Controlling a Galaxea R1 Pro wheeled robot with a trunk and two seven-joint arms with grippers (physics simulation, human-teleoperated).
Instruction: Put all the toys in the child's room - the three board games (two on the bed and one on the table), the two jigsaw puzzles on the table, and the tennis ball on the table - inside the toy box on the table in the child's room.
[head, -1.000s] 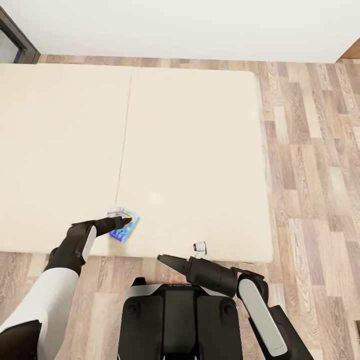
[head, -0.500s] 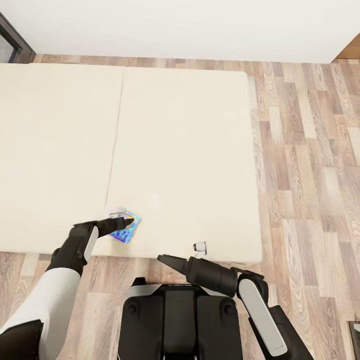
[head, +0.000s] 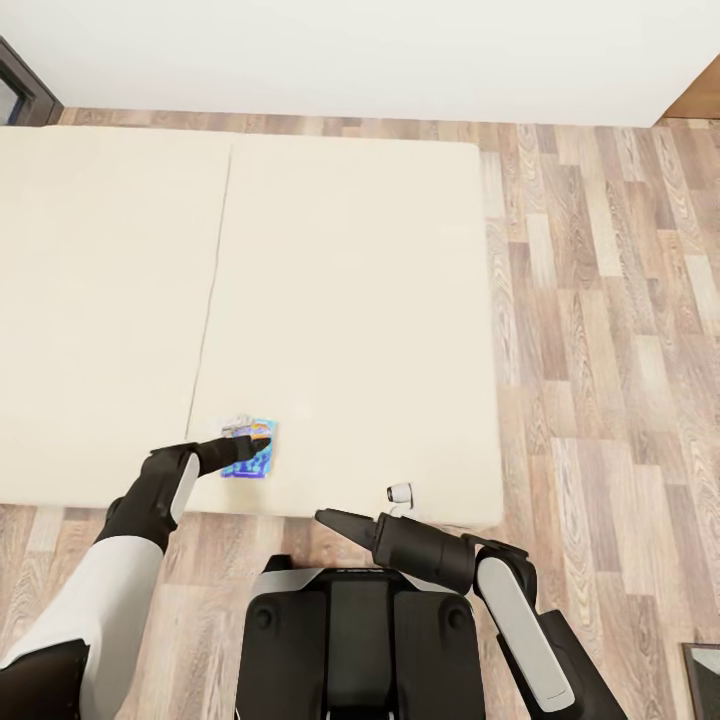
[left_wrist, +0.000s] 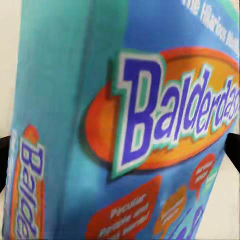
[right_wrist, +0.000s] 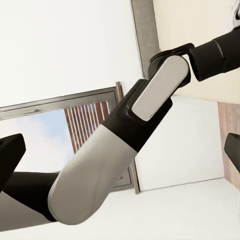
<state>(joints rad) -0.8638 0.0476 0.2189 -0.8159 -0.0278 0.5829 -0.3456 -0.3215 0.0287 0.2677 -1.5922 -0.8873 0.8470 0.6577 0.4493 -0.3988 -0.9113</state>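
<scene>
Head view: left pincer (head: 258, 441) clamps small blue, orange-printed flat board game box (head: 252, 456) near front edge of beige bed (head: 350, 300). Right pincer (head: 322, 517) over wood-plank floor (head: 620, 350), gap unreadable.

Left wrist: box (left_wrist: 130, 130) reads "Balderdash".

Right wrist: fingertips (right_wrist: 10, 150) spread wide, holding nothing.

Bedroom in a home: low beige bed (head: 330, 300) in two sections, wood-plank floor (head: 610, 330), plain white wall (head: 400, 50), dark-framed window (right_wrist: 85, 125)

Hidden and cropped
Board game (left_wrist: 150, 125) title runs off frame; left gripper (head: 250, 446) covers its near edge.
</scene>
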